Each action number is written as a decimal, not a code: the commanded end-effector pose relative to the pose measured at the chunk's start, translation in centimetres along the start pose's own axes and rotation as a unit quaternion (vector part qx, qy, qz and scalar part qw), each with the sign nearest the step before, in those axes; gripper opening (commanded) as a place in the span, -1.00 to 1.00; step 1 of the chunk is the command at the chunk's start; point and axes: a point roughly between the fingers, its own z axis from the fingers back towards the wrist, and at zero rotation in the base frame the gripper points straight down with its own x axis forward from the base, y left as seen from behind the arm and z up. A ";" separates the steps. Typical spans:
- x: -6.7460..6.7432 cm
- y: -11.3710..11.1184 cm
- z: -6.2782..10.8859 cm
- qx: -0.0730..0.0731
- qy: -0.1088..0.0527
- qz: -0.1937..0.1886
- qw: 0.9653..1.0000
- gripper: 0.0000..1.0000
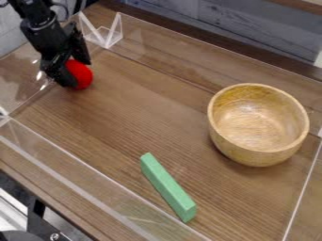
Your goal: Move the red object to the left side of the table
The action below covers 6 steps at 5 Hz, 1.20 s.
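Brown wood-grain table (113,132) (clear acrylic walls) bears the red object (78,74)

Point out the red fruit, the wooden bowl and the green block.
Red fruit (79,73), camera view, on its exposed red side right of the jaws.
Wooden bowl (292,139), camera view, on its right rim.
Green block (167,186), camera view, on the middle of its top face.
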 end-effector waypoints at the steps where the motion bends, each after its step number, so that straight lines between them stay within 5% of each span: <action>1: 0.6 -1.3 2.4 -0.017 -0.005 0.007 1.000 -1.00; 4: -2.1 -2.9 4.6 0.012 0.019 0.022 1.000 -1.00; 6: -1.5 -3.3 4.1 0.022 0.026 0.028 0.999 -1.00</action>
